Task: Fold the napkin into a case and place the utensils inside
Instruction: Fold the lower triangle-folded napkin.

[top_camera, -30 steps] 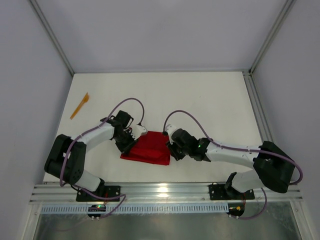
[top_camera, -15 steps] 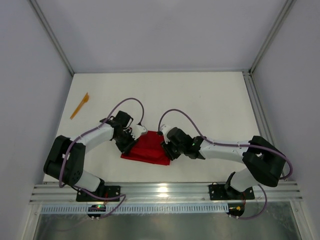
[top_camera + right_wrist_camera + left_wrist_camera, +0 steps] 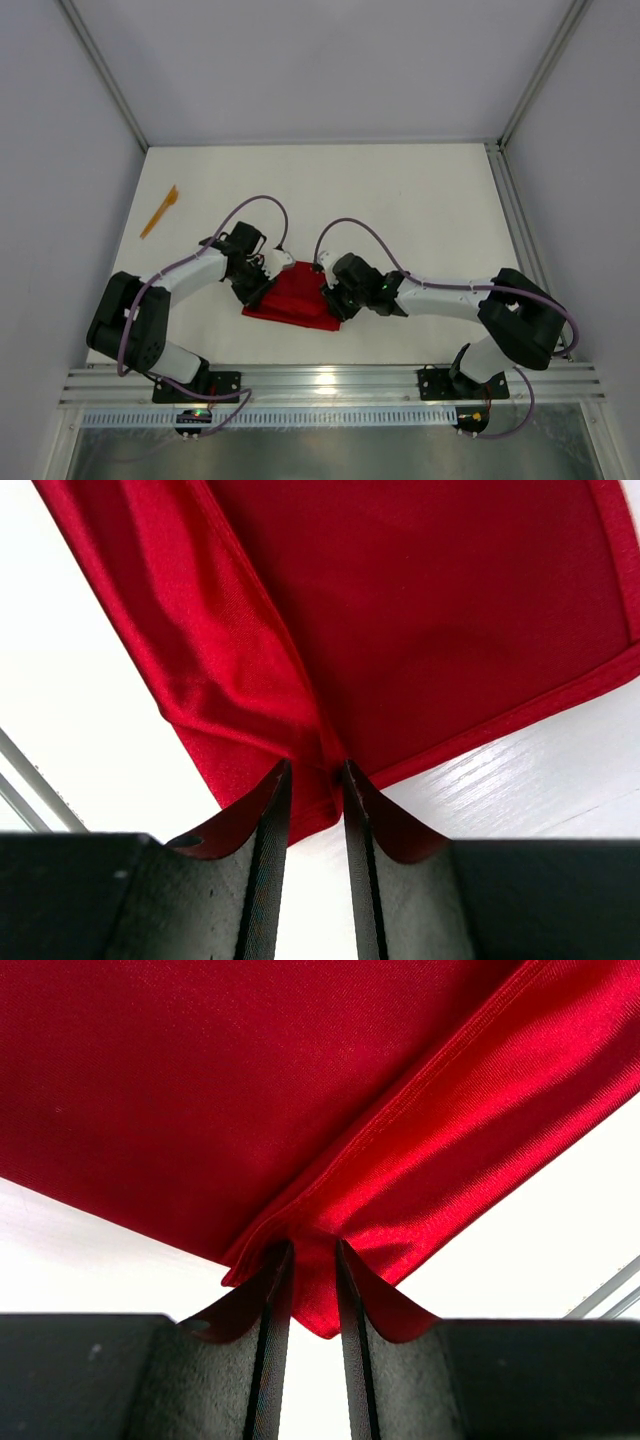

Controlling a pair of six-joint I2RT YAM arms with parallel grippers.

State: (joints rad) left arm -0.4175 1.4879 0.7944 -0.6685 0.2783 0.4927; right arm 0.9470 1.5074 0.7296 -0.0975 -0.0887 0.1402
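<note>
The red napkin (image 3: 295,296) lies folded on the white table between my two grippers. My left gripper (image 3: 268,272) is at its left corner; in the left wrist view the jaws (image 3: 312,1250) are part open at a folded corner of the napkin (image 3: 300,1080). My right gripper (image 3: 333,297) is at the right edge. In the right wrist view its jaws (image 3: 315,770) are part open over the corner of the napkin (image 3: 420,610), with the cloth not yet pinched between the fingers. One orange utensil (image 3: 160,211) lies far left by the wall. No other utensil shows.
White walls and metal posts enclose the table (image 3: 420,200) on three sides. A metal rail (image 3: 330,380) runs along the near edge by the arm bases. Purple cables loop above both wrists.
My right arm has slid left onto the napkin's right corner and its jaws are still part open over the cloth. The left gripper has stayed part open in place.
</note>
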